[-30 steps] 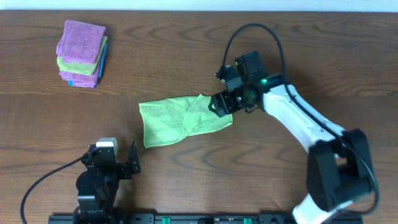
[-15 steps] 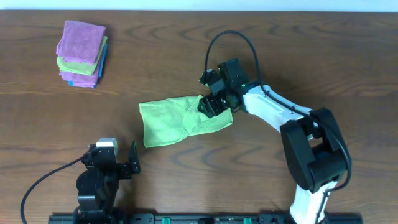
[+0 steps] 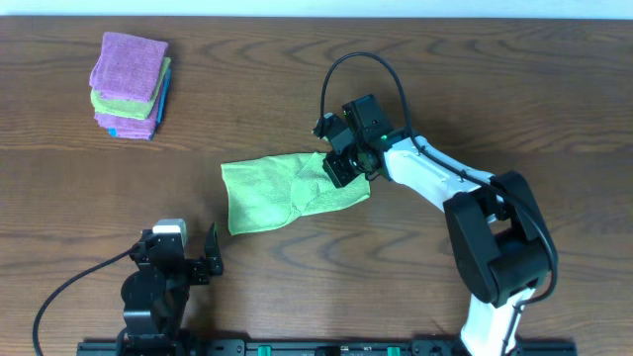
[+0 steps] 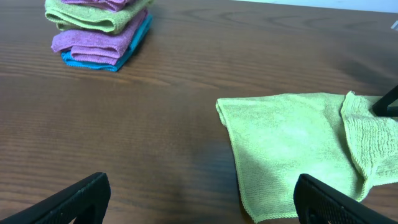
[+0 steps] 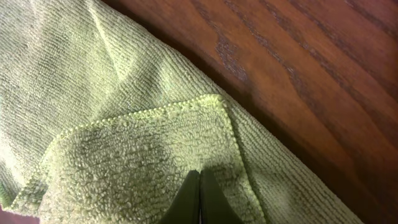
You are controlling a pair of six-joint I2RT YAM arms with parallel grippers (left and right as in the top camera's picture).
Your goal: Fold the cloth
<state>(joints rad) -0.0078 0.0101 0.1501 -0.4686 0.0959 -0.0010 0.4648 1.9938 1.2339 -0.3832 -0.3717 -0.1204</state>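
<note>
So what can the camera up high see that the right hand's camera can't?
Only the overhead view shows the whole cloth, the stack of folded cloths off at the far left, both arms, and the open left gripper. Only the right wrist view shows the fuzzy loops up close, the stitched edge of the folded-over corner, and the right gripper shut close to that corner. Both show the green cloth lying on the brown wooden table.

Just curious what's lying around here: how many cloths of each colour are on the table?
Green: 2, the spread cloth and a stacked green cloth
Purple cloths: 2, both stacked
Blue cloth: 1, stacked lowest
Total: 5
</note>
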